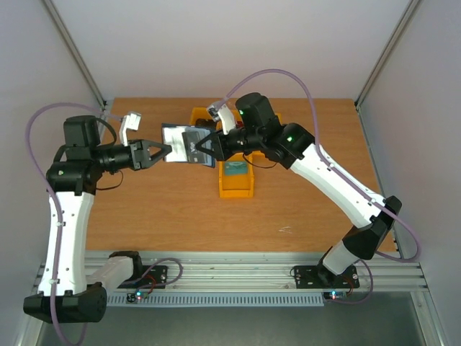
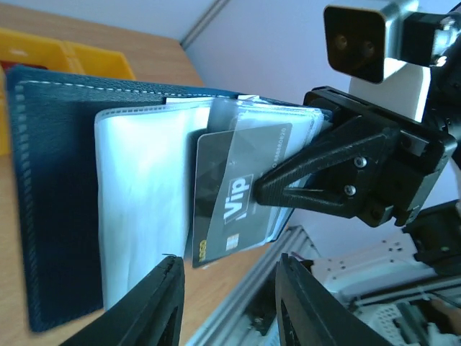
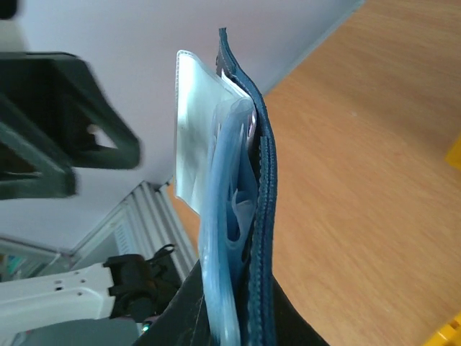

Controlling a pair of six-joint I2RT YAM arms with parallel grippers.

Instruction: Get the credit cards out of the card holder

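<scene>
The navy card holder (image 1: pixel 186 146) hangs open in the air above the table's far middle. My right gripper (image 1: pixel 207 144) is shut on its right edge. In the right wrist view the holder (image 3: pixel 265 180) is edge-on between my right gripper's (image 3: pixel 238 321) fingers, with clear sleeves (image 3: pixel 196 137) fanning out. In the left wrist view the holder (image 2: pixel 57 202) shows pale sleeves (image 2: pixel 144 209) and a dark "Vip" credit card (image 2: pixel 234 194) sticking partly out of a sleeve. My left gripper (image 2: pixel 230 303) is open and empty just short of that card; it also shows in the top view (image 1: pixel 166 152).
A yellow bin (image 1: pixel 236 180) stands just right of the holder with a small teal-grey rectangle (image 1: pixel 234 170) in it. A second yellow bin (image 1: pixel 200 115) is behind the holder. Both show in the left wrist view (image 2: pixel 65 54). White walls enclose the table.
</scene>
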